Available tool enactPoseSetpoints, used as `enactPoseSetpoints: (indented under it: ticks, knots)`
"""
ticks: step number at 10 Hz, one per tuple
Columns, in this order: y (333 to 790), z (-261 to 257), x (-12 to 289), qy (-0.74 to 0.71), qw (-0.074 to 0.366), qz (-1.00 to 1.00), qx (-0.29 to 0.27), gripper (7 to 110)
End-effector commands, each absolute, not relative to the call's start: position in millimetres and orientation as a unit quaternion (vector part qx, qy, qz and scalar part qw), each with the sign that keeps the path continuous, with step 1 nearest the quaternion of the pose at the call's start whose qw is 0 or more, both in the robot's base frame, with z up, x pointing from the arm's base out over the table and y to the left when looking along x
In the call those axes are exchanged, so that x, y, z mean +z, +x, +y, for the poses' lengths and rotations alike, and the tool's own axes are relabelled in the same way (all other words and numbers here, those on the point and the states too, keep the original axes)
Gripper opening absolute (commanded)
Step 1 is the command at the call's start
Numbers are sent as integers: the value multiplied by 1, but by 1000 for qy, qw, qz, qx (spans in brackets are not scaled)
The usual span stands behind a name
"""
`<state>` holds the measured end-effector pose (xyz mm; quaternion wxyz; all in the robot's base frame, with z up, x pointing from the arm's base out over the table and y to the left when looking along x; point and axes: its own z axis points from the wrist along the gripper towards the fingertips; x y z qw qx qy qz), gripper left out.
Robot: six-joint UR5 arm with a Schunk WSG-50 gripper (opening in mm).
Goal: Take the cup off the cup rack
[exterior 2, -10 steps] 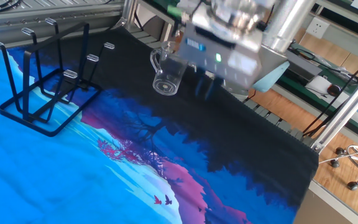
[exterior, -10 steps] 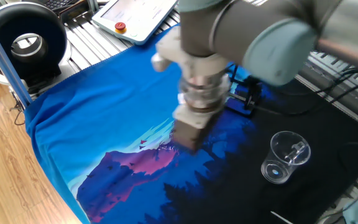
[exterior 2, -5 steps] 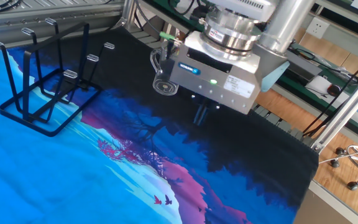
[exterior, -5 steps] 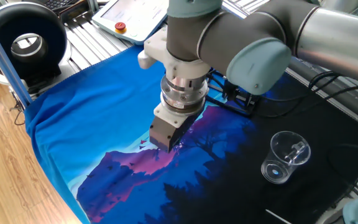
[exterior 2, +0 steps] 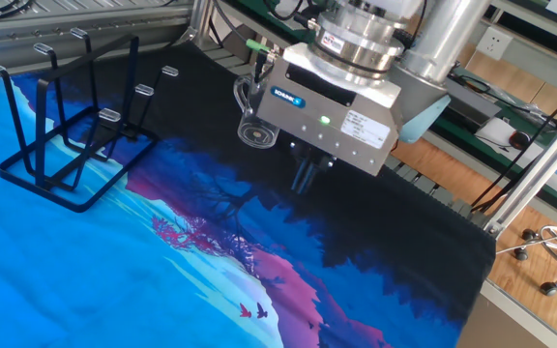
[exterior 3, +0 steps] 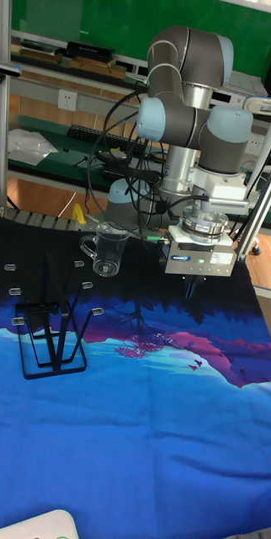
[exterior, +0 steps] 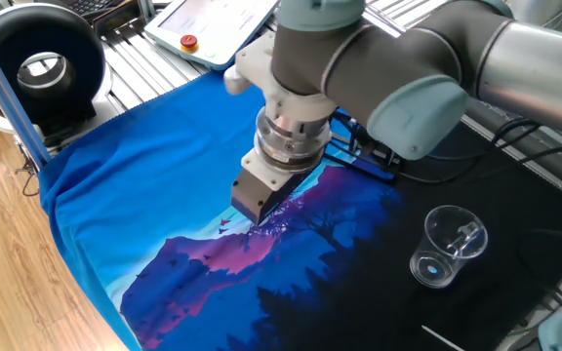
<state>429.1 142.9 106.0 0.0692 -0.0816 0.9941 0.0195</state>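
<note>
the gripper hangs over the printed cloth, its fingers pointing down and, as far as the other fixed view shows, drawn close together with nothing between them; in one fixed view the wrist body hides the fingertips, so the gap cannot be confirmed there. outward from it, the cup stands upright on the dark part of the cloth, mouth up and handle to one side, near the gripper but apart from it. in the other fixed view the gripper housing covers the cup's right edge. the cup rack stands well apart on the far side of the cup from the gripper, its pegs bare. judged from this, the cup is already off the rack and the task looks finished. the cup's clear wall makes its rim hard to trace in the tall fixed view, and the arm blocks most of the rack in one fixed view.
</note>
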Motion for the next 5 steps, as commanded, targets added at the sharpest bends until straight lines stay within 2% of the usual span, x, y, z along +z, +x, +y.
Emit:
enactPoseSetpoints:
  ticks: [1,2,5]
  knots:
    - [428,138,107,-72,72,994,26,7]
    - [432,150,105,-69,73,994,43,7]
    - [432,155,106,-77,72,993,50,7]
